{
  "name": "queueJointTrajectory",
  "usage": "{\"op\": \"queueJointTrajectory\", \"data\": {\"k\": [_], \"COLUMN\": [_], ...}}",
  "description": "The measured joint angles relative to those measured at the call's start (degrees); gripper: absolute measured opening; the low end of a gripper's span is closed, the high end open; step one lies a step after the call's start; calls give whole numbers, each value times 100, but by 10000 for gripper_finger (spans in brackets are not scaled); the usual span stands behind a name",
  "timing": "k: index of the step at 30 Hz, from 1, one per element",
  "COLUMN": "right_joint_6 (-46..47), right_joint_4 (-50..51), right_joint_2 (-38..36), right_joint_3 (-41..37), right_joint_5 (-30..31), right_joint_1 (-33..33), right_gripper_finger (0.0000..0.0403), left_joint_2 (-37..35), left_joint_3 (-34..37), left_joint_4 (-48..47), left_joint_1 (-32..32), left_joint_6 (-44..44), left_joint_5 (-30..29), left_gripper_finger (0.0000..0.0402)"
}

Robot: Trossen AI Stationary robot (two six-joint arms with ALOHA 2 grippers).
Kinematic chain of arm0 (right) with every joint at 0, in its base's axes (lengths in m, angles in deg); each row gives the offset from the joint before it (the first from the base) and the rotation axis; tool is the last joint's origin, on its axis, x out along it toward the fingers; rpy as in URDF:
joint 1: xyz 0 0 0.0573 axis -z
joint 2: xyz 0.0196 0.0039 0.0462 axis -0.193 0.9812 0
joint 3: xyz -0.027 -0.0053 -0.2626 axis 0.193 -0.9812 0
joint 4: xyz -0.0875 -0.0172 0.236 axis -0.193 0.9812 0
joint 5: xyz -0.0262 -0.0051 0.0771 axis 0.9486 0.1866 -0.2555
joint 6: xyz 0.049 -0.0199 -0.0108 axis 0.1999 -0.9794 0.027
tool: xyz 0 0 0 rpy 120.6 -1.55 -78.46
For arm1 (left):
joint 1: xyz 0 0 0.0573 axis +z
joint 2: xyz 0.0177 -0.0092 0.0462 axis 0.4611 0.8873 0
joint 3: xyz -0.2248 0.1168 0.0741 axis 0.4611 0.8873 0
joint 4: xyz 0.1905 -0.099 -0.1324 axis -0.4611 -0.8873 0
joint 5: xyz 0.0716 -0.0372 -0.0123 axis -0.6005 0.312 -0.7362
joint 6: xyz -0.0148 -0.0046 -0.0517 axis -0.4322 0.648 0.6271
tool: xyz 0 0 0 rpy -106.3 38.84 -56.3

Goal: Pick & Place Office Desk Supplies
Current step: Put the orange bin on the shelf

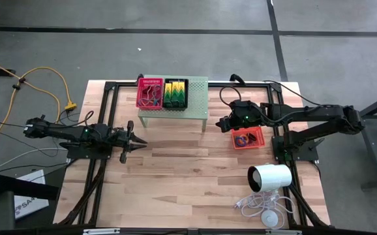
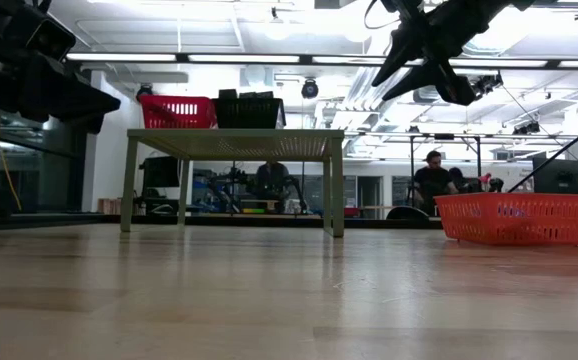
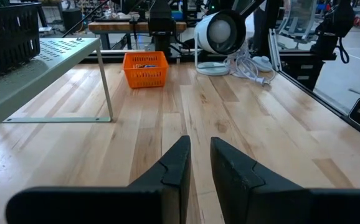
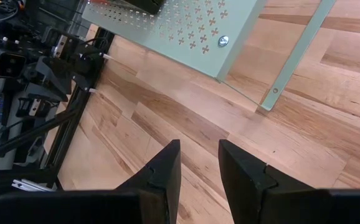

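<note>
While no readable writing shows on any of the supplies, their colours tell them apart. The orange mesh tray [image 1: 248, 138] is a small rectangular basket of fine plastic lattice, sitting on the wood just below the right gripper [image 1: 222, 123] and a little toward that arm's base; inside it lie small dark blue and orange pieces, too small to tell which. In the low view the same tray [image 2: 520, 218] rests flat on the boards with a solid rim above its mesh walls. The right gripper hangs in the air above the table, its two dark fingers [image 4: 162, 171] held a narrow gap apart with nothing between them.

Beyond that gripper's tips, the pale green perforated metal stand [image 1: 195, 104] carries two more trays side by side on its top: the pink-red mesh tray [image 1: 150, 93], holding thin tangled loops, and touching it the black mesh tray [image 1: 175, 93], holding a few yellow-and-green packs [image 1: 175, 96]. The stand's sheet is punched with small cross-shaped holes and stands on thin flat legs.

The left gripper [image 1: 138, 140] waits near the stand's closer edge, its fingers [image 3: 175, 167] nearly together and empty. The table [image 1: 175, 176] is of pale wooden planks. A white cylinder [image 1: 271, 177] with a coiled white cable [image 1: 254, 203] lies toward the table's near right corner.
</note>
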Motion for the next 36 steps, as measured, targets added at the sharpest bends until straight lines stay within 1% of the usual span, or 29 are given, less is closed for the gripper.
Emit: {"op": "queueJointTrajectory", "data": {"k": [7,9,14,16,18,21,24,36], "right_joint_6": [-96,-614,-2319,-2752,-2986,-2889,-2666,-2698], "right_joint_4": [1,1,-1,-1,-1,-26,-253,-993], "right_joint_2": [0,-1,0,-2,-2,-1,0,-2], "right_joint_3": [-2,0,0,-1,-1,-1,0,-2], "right_joint_5": [14,39,15,5,4,5,2,62], "right_joint_1": [0,14,21,21,21,21,21,25], "right_gripper_finger": [95,95,95,95,95,95,95,95], "left_joint_2": [0,0,0,0,0,0,0,1], "left_joint_3": [2,2,2,2,1,2,2,2], "left_joint_4": [0,0,0,0,0,1,0,2], "left_joint_1": [0,0,0,0,0,0,0,0], "left_joint_6": [0,0,0,0,0,0,0,0], "left_joint_5": [0,0,0,1,1,2,0,0], "left_gripper_finger": [57,57,57,57,57,57,57,57]}}
